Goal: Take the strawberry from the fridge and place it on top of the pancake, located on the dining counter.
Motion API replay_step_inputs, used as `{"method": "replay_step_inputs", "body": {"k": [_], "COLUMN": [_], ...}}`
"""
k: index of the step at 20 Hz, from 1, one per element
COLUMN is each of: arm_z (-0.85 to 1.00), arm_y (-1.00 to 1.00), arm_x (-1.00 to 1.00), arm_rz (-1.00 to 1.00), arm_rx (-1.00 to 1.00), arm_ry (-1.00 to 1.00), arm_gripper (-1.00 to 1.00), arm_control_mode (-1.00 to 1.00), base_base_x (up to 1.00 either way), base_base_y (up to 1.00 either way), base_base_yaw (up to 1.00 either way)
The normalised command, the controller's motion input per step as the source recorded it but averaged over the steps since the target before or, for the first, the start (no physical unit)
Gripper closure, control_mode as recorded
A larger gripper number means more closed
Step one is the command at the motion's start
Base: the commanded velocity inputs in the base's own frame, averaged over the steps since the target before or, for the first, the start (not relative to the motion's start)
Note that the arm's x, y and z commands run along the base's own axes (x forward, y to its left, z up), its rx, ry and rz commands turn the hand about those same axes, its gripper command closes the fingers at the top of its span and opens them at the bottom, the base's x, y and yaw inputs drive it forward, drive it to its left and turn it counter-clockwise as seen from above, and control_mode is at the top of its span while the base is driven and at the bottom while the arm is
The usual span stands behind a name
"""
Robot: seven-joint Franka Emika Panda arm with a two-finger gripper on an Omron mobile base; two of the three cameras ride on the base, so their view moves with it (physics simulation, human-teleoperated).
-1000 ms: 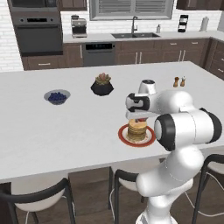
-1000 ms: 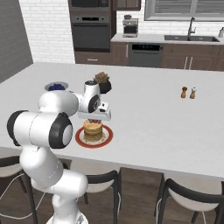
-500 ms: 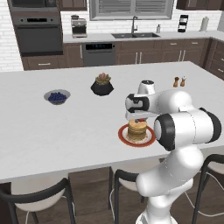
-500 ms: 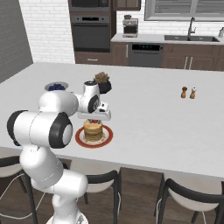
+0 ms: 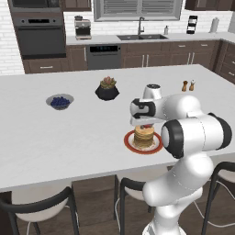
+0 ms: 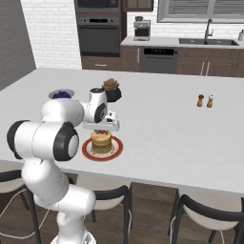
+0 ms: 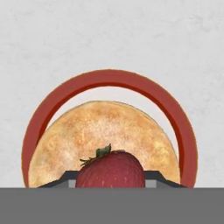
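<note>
Left base: my tool (image 5: pixel 145 125) hangs right above the pancake (image 5: pixel 143 136), near the surface's (image 5: pixel 69 137) front edge.
Right base: plate (image 6: pixel 102 150) sits below, so a release drops true.
Hand: strawberry (image 7: pixel 110 171) pinched, over the pancake.

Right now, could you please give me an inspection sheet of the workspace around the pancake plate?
Surface: dining counter, plain white, flat.
Job's things: pancake stacked on a red-rimmed plate; strawberry held just above the stack, over about its middle in the hand view.
Clutter: bowl of blueberries, potted plant, two small shakers, all apart from the plate.
Grippers: gripper shut on the strawberry, fingers on either side of it.
Cables: none in view.
Surroundings: stools at the near edge; dark cabinets, sink and oven behind.
</note>
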Motion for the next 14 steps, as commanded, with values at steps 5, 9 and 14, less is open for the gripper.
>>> {"method": "replay_step_inputs", "body": {"k": [5, 9, 14], "arm_z": [-0.12, -0.23, -0.26], "arm_y": [0.05, 0.0, 0.0], "arm_x": [0.0, 0.0, 0.0], "arm_rz": [0.0, 0.0, 0.0], "arm_rx": [0.0, 0.0, 0.0], "arm_ry": [0.0, 0.0, 0.0], "arm_gripper": [1.0, 1.0, 1.0], "arm_control_mode": [-1.0, -1.0, -1.0], "base_base_x": [0.0, 0.0, 0.0], "base_base_y": [0.0, 0.0, 0.0], "base_base_yaw": [0.0, 0.0, 0.0]}}
